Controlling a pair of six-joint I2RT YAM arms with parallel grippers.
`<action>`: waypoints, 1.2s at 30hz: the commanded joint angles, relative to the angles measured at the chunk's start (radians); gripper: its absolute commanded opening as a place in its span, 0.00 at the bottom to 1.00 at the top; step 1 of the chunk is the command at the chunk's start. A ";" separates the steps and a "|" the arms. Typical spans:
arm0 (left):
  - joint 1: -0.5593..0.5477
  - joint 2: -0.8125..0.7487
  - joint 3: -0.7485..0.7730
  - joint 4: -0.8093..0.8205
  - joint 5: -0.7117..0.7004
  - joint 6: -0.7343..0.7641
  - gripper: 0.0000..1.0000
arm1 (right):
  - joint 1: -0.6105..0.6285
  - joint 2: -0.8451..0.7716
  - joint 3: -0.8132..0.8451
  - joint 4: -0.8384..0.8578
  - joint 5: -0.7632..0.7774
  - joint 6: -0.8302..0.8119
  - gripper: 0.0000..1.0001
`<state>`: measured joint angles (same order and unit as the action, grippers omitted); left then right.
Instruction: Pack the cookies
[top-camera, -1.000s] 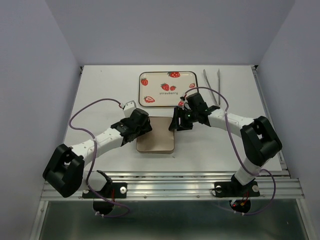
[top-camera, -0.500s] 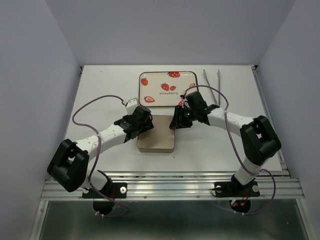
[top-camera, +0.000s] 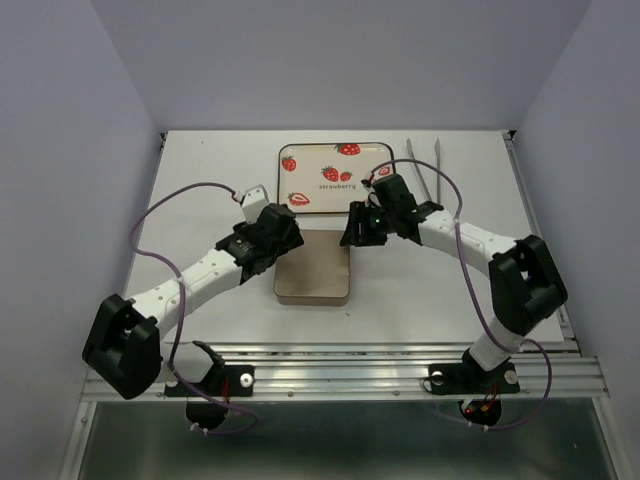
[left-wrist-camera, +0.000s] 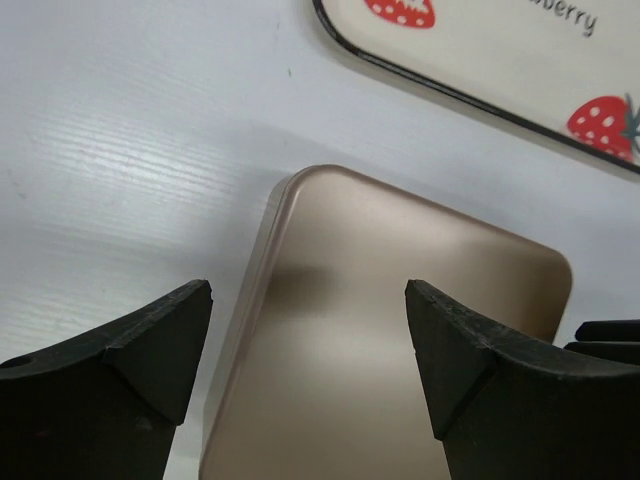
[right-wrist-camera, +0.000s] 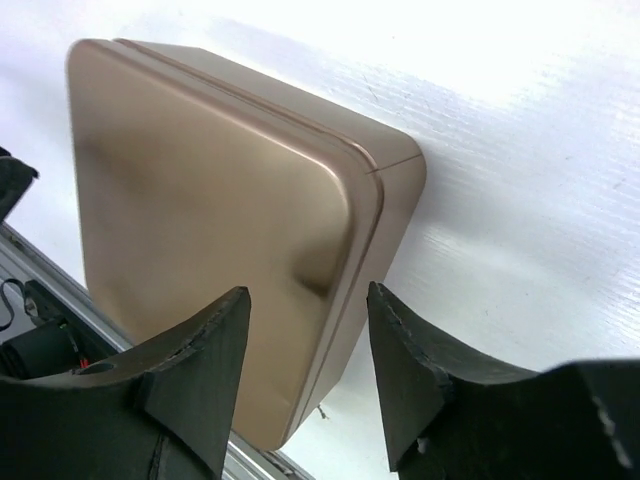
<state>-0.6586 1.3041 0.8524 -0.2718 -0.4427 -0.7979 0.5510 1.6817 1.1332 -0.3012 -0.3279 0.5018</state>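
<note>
No cookies show in any view. A closed gold tin (top-camera: 312, 272) lies on the table near the front middle; it also shows in the left wrist view (left-wrist-camera: 400, 330) and the right wrist view (right-wrist-camera: 200, 200). My left gripper (top-camera: 282, 243) is open and empty above the tin's far left corner, its fingers (left-wrist-camera: 150, 340) straddling that edge. My right gripper (top-camera: 357, 230) is open and empty above the tin's far right corner, its fingers (right-wrist-camera: 200, 350) either side of the tin's edge.
A cream tray (top-camera: 315, 160) printed with flat red strawberries lies behind the tin and holds nothing; its rim shows in the left wrist view (left-wrist-camera: 480, 95). Metal tweezers (top-camera: 425, 172) lie at the back right. The table's rail runs along the front.
Both grippers have drawn back from over the tin toward its far edge. More of the tin's lid shows now. The tin has not moved.
</note>
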 joint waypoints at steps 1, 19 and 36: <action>0.014 -0.059 0.056 0.012 -0.062 0.040 0.89 | 0.009 -0.066 0.060 0.000 0.027 -0.042 0.47; 0.102 0.316 0.059 0.214 0.168 0.111 0.28 | 0.018 0.179 0.070 0.050 0.055 0.006 0.24; 0.109 -0.140 0.189 0.014 -0.087 0.103 0.99 | 0.018 -0.229 0.048 0.099 0.385 0.027 0.80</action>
<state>-0.5499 1.2945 0.9478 -0.1913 -0.3649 -0.7082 0.5686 1.5959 1.1973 -0.2523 -0.1295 0.5095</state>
